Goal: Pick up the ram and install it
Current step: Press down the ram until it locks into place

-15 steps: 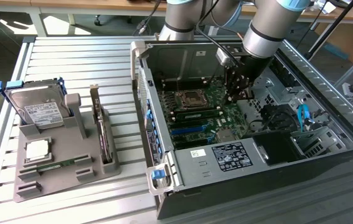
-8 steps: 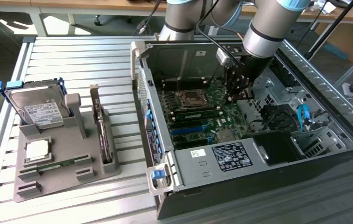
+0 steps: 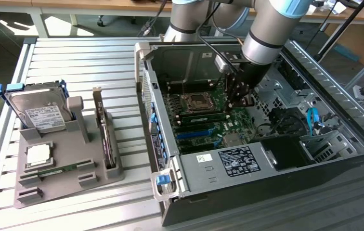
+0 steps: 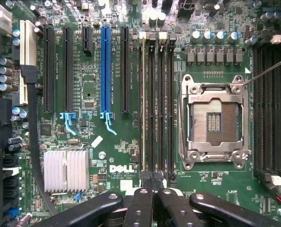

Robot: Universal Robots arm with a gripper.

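Observation:
A green ram stick [image 3: 202, 117] stands on edge in one of the motherboard's memory slots inside the open computer case [image 3: 336, 96]. In the wrist view its thin top edge [image 4: 143, 104] runs along the slot nearest the blue connector. My gripper [image 3: 240, 100] hangs low over the board beside the processor socket [image 3: 198, 101]. The gripper [image 4: 152, 183] is shut with nothing visible between its black fingers, just past the near end of the memory slots [image 4: 160, 109]. A second green ram stick [image 3: 57, 170] stands on edge in the grey fixture outside the case.
The grey fixture [image 3: 98, 180] on the slatted table also holds a hard drive [image 3: 37, 113], a square silver chip [image 3: 39, 154] and an upright dark expansion card [image 3: 107, 137]. Inside the case are a heatsink [image 4: 66, 170], a black cable [image 4: 32, 142] and a power supply [image 3: 237, 162].

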